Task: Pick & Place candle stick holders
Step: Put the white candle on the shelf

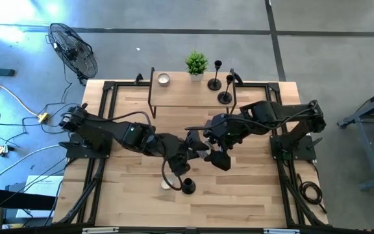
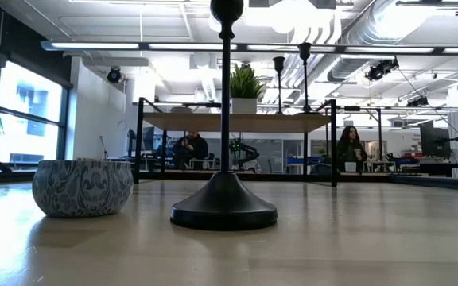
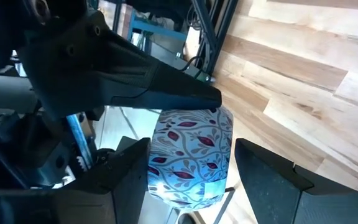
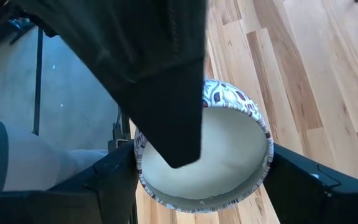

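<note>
Wooden table (image 1: 239,188), patterned bowl (image 2: 83,187) beside candlestick holder (image 2: 224,208) — potted plant (image 2: 245,83) behind.

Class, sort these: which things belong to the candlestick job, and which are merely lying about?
Job: slim black candlestick holder on the table; second black holder and third black holder, on the wooden shelf.
Lying about: blue patterned round bowl; green potted plant; small white candle jar; black wire floor fan.

Open-plan lab: exposed ceiling ducts (image 2: 388,32), desks beyond.
</note>
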`<state>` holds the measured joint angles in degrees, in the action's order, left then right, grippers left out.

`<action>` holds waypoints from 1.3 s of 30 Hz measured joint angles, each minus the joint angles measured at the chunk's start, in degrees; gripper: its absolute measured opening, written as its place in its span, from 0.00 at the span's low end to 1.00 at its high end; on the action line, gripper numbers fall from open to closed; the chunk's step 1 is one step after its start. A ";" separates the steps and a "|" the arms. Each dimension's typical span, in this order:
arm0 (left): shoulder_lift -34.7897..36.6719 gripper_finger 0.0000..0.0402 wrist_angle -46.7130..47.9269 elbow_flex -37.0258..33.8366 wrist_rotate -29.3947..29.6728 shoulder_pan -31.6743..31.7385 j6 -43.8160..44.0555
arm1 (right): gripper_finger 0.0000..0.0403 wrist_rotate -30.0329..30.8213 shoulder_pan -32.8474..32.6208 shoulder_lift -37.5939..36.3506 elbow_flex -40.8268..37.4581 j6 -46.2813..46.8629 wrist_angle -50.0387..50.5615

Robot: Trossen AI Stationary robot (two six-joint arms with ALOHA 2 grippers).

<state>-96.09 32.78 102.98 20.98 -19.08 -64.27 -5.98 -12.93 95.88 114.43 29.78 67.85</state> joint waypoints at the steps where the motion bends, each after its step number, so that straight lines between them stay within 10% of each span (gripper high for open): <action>1: 0.00 0.57 -0.01 0.00 -0.76 0.42 0.00 | 0.70 0.00 0.00 0.00 0.00 0.00 -0.02; 27: 0.00 0.40 0.00 0.00 -0.38 0.71 -2.78 | 0.70 0.35 0.26 0.00 0.00 -0.26 0.11; 39: -0.02 0.40 0.40 0.00 2.95 0.69 0.14 | 0.95 1.94 0.92 -0.99 0.02 0.20 1.79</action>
<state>-96.12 33.19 102.98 23.93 -18.39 -64.13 -4.03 -12.01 94.88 114.45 29.98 69.65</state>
